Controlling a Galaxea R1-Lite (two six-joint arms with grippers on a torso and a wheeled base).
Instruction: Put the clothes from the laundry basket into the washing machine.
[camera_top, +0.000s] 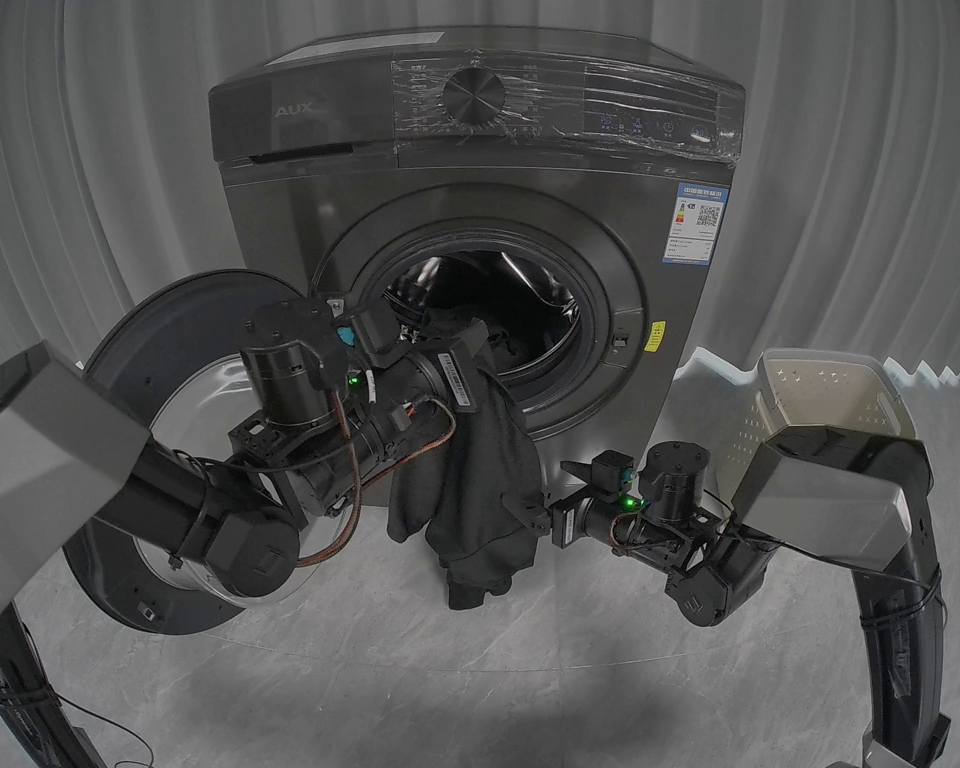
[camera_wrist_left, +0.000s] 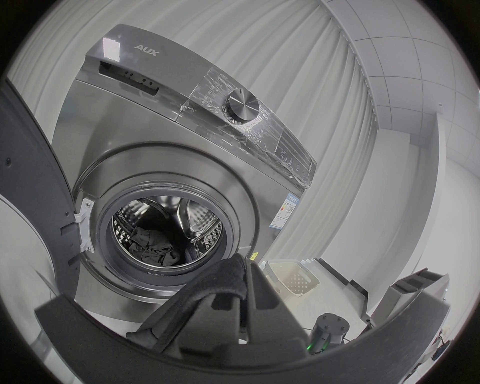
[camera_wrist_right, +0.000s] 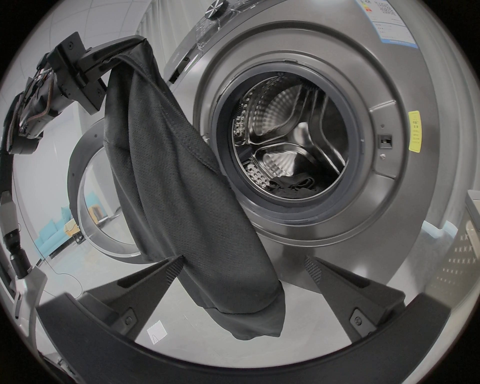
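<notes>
Head view, washing machine (camera_top: 470, 230): seen front-on, its door (camera_top: 190, 330) swung wide to the robot's left so that the drum (camera_top: 520, 300) is left free for loading.
Head view, dark garment (camera_top: 470, 480): hung by its top edge just before the drum's mouth, the rest draped past the lower rim toward the floor.
Head view, left gripper (camera_top: 462, 340): held level with the opening, probably so that the cloth can be carried over the rim.
Head view, right gripper (camera_top: 540, 505): held low, just beside the garment's hanging lower part, likely so that the tail can be gathered.
Head view, laundry basket (camera_top: 800, 390): set beside the machine on the robot's right; its contents are hidden by the right arm.
Left wrist view, left gripper (camera_wrist_left: 245, 285): closed tight on a fold of the dark garment (camera_wrist_left: 210, 287) and pointed at the drum (camera_wrist_left: 165, 230).
Left wrist view, dark clothing (camera_wrist_left: 150, 247): laid at the drum's bottom.
Right wrist view, right gripper (camera_wrist_right: 242, 262): spread wide, nothing gripped; the garment's (camera_wrist_right: 185, 200) lower end is hung between the fingers, and contact cannot be told.
Right wrist view, step in hand: judged as mid-loading; unless the tail is lifted, it may be left caught on the rim.
</notes>
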